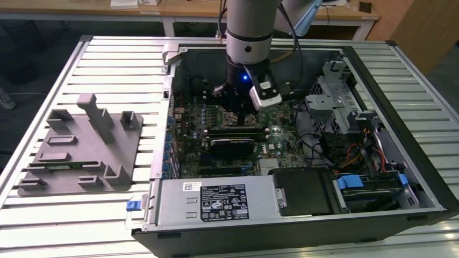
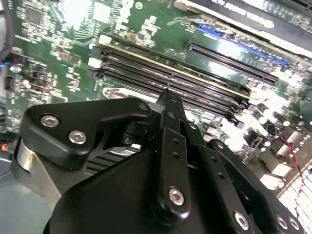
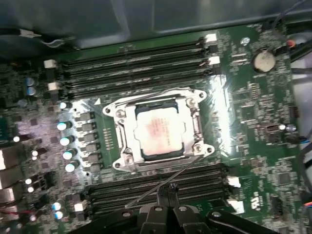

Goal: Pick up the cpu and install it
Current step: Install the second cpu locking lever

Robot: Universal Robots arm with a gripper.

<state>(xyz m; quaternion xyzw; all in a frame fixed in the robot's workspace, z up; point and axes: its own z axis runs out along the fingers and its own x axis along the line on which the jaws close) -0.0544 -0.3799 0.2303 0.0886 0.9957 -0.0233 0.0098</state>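
- The cpu [image 3: 160,132] lies flat in the socket [image 3: 157,129] on the motherboard [image 3: 253,126], silver top up, its edges square to the metal frame around it.
- I judge the placing done or nearly so: the chip looks seated level, with no corner visibly riding up.
- To do this step well I would lift straight off the board, with no sideways drag, so the chip is not nudged out of its seat or onto the pins.
- My claw [image 3: 168,195] carries nothing; in the first wrist view its fingers [image 3: 168,191] meet in a closed tip, and the second wrist view shows the same dark tip drawn together over the board.
- The cpu is clear of the claw, not touching it; in the first wrist view the tip sits over the memory slots [image 3: 156,187] beside the socket, with the thin lever wire [image 3: 161,183] running between.
- In the exterior view my arm [image 1: 248,54] stands upright inside the open case [image 1: 401,177], which rests on the slatted desk [image 1: 107,70]; the grey tray [image 1: 79,150] lies well apart, on that view's left.
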